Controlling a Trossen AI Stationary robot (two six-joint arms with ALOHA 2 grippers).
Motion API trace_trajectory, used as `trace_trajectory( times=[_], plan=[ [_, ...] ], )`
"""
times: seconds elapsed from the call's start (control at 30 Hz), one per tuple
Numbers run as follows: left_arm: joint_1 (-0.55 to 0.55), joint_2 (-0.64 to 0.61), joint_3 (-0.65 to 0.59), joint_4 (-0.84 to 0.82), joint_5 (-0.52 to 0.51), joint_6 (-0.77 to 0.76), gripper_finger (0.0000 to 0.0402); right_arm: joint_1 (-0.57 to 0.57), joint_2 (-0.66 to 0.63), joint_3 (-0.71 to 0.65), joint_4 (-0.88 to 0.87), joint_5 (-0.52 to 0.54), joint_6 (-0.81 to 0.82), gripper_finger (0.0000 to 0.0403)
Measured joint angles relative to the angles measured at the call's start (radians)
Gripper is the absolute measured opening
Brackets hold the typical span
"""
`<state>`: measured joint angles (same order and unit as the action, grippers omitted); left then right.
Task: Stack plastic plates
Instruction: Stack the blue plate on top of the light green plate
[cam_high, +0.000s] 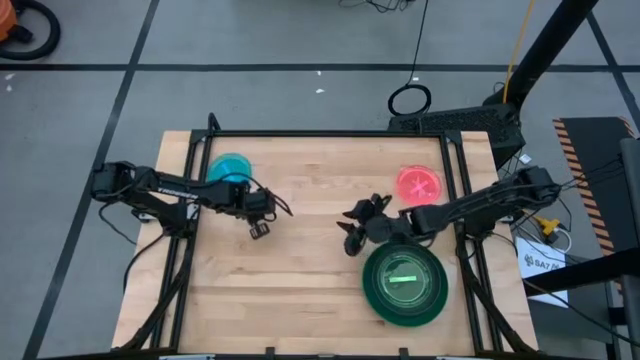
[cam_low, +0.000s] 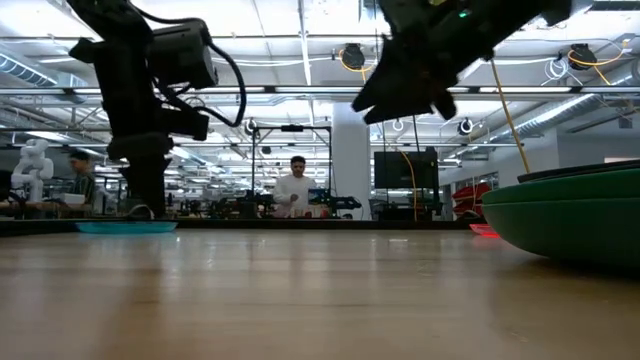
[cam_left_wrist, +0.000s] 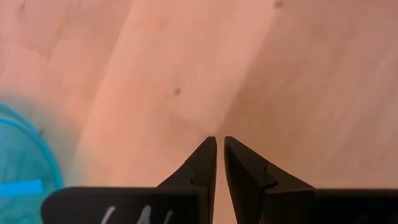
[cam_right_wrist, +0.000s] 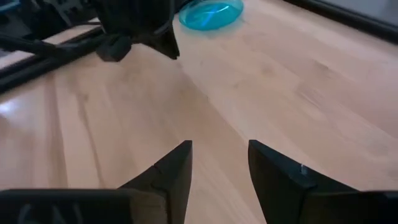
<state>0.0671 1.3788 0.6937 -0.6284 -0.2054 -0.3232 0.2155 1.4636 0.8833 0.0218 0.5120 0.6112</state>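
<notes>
The blue plate (cam_high: 231, 167) sits at the upper left of the tabletop (cam_high: 300, 270), the pink plate (cam_high: 419, 185) at the upper right, and the green stack (cam_high: 404, 283) at the lower right. They look light, stiff and slippery, so pinch a rim. The left claw (cam_high: 259, 230) is nearly shut and empty; the right claw (cam_high: 351, 232) is open and empty. Which plates lie inside the stack is hard to see

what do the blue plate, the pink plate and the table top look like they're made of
Blue plate: likely translucent plastic, glossy; light passes through it. Pink plate: apparently the same translucent plastic, glowing red-pink. Table top: light wood planks, visible grain and seams, matte.
</notes>
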Motion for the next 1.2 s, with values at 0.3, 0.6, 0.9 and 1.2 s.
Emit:
trace_trajectory(
  times=[0.3,0.6,0.9,1.2],
  plan=[
    [-0.123,0.000,0.001,0.037,0.000,-0.037,0.0039,-0.150,0.089,0.077,0.036,-0.178,-0.005,0.0148],
    [-0.196,-0.001,0.002,0.055,-0.004,-0.081,0.0039,-0.240,0.197,0.177,0.040,-0.285,-0.057,0.0148],
    [-0.203,-0.092,0.002,-0.035,-0.187,-0.056,0.0039,-0.300,0.326,0.335,0.003,-0.387,-0.138,0.0148],
    [-0.180,-0.324,0.002,-0.089,-0.208,0.034,0.0039,-0.315,0.368,0.405,-0.046,-0.386,-0.193,0.0148]
  ],
)
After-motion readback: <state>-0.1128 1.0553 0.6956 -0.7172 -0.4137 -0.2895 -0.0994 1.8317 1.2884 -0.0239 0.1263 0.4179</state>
